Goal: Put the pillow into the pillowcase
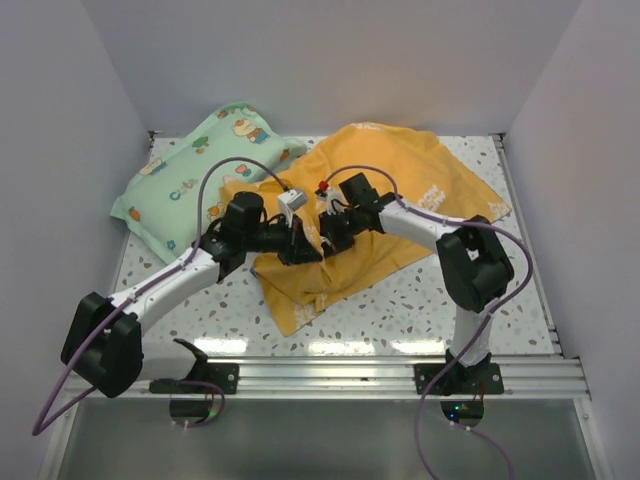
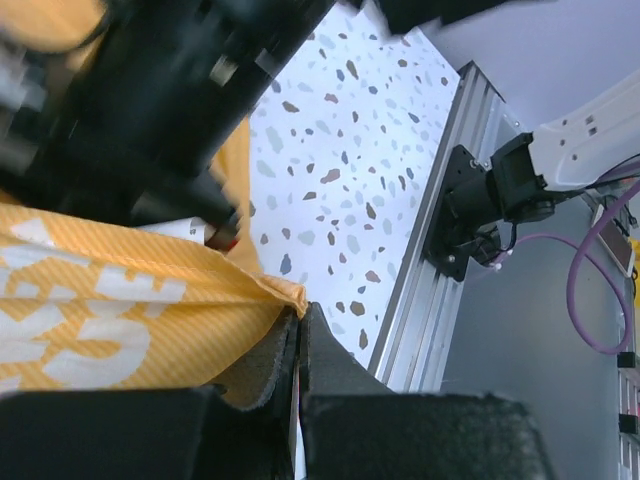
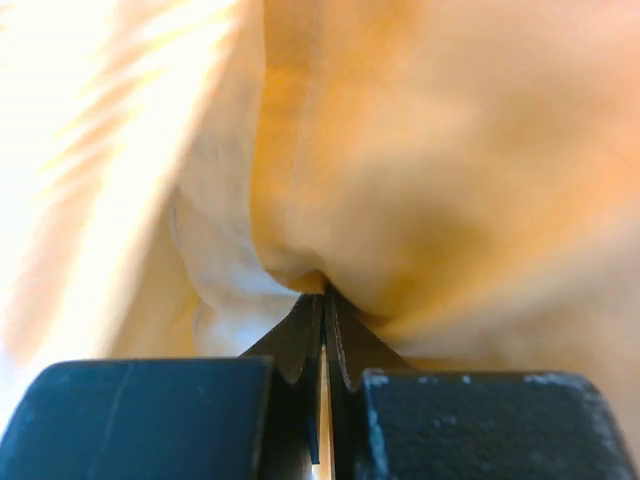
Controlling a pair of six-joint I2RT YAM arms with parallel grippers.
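The orange-yellow pillowcase [image 1: 400, 190] lies rumpled across the middle of the table, white lettering on its corners. My left gripper [image 1: 300, 247] and right gripper [image 1: 330, 238] meet at its left-centre fold. In the left wrist view the left gripper [image 2: 300, 312] is shut, pinching a corner of the pillowcase's [image 2: 100, 300] hem. In the right wrist view the right gripper [image 3: 323, 292] is shut on a pucker of the pillowcase [image 3: 450, 180]. Pale cream cloth [image 3: 225, 260] shows beside that pucker; I cannot tell whether it is the pillow. In the top view the pillow is visible.
A mint-green cartoon-print pillow [image 1: 195, 170] lies at the back left, touching the pillowcase. White walls close in the left, back and right. An aluminium rail [image 1: 400, 375] runs along the near edge with both arm bases on it. Speckled tabletop [image 1: 400, 310] shows in front.
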